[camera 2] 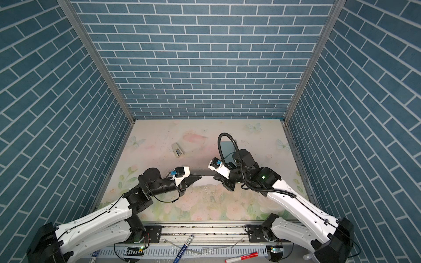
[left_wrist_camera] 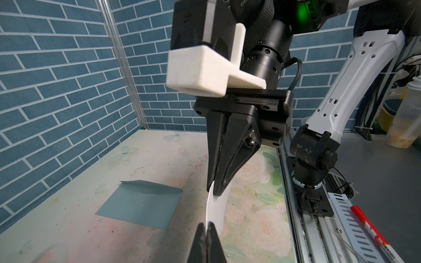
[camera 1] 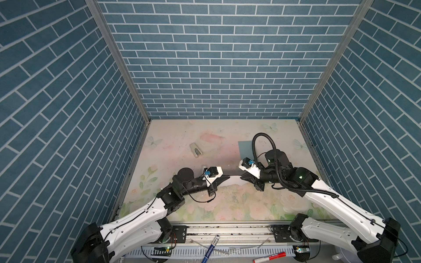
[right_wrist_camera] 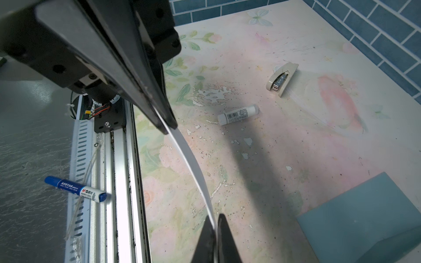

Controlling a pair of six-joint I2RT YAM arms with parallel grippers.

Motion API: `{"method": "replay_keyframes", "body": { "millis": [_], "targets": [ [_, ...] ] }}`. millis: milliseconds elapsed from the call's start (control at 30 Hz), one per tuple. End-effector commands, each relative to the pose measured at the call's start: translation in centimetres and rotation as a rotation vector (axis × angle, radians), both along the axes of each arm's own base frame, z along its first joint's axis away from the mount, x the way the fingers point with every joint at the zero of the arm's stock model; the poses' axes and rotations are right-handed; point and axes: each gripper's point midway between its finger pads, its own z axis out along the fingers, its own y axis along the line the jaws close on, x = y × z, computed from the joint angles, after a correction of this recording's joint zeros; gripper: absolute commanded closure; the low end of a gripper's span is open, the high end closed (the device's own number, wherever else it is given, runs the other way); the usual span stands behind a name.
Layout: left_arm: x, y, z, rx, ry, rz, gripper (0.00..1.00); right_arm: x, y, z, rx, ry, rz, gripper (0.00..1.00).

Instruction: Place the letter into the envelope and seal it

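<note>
- Spanning the gap between the two arms, the letter point(left_wrist_camera: 216, 209) hangs in the air above the near middle of the worktop point(camera 1: 182, 136). It is a white strip seen almost edge-on and bowed in a curve point(right_wrist_camera: 193, 164).
- The left fingers point(camera 1: 224, 178) are pressed together on the left end of the letter, and the left wrist view shows their tips point(left_wrist_camera: 210, 232) pinching the paper.
- The right fingers point(camera 1: 245, 178) are clamped on the right end, with the sheet coming out from between their tips point(left_wrist_camera: 218, 189).
- The envelope point(camera 1: 245, 150) lies flat on the worktop, far and right of the letter and partly hidden behind the right arm. It is apart from the letter, and its pointed flap shows along one edge point(left_wrist_camera: 141, 205).
- The worktop has a pale floral print in pink and green with butterflies. It is speckled with dark marks, and patches near the middle are worn through.
- A stapler point(camera 1: 196, 150) lies on the far left part, and a glue stick point(right_wrist_camera: 238, 114) lies nearer the middle, under the left arm.
- Walls point(camera 1: 216, 57) printed with blue brick close in the left, far and right sides.
- A metal rail point(camera 1: 227, 230) runs along the near edge, and a blue marker point(camera 1: 210, 249) and a red marker point(camera 1: 270, 256) lie just in front of it.
</note>
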Motion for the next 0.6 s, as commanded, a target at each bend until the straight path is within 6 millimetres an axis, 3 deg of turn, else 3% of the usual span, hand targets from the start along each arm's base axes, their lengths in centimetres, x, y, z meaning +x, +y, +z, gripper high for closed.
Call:
{"method": "replay_keyframes", "body": {
  "millis": [0,100,267,333,433,567],
  "targets": [
    [0.00,0.27,0.12,0.002,-0.011,0.010,1.00,0.10,-1.41,-1.08,-0.065,-0.018,-0.033,0.81],
    [-0.04,0.32,0.13,0.001,-0.010,0.010,1.00,0.01,-1.74,-1.36,-0.074,-0.022,-0.039,0.82],
    [-0.04,0.33,0.05,0.002,-0.009,0.011,1.00,-0.19,-1.77,-1.23,-0.068,-0.021,-0.032,1.00],
    [-0.02,0.34,0.06,0.002,-0.008,0.012,1.00,-0.13,-1.82,-1.23,-0.070,-0.024,-0.035,1.00],
    [-0.06,0.37,0.06,0.002,-0.008,0.013,1.00,0.09,-2.05,-1.46,-0.084,-0.026,-0.051,0.85],
    [-0.08,0.46,0.07,0.002,-0.009,0.016,1.00,0.13,-2.37,-1.77,-0.102,-0.030,-0.060,0.84]
  ]
}}
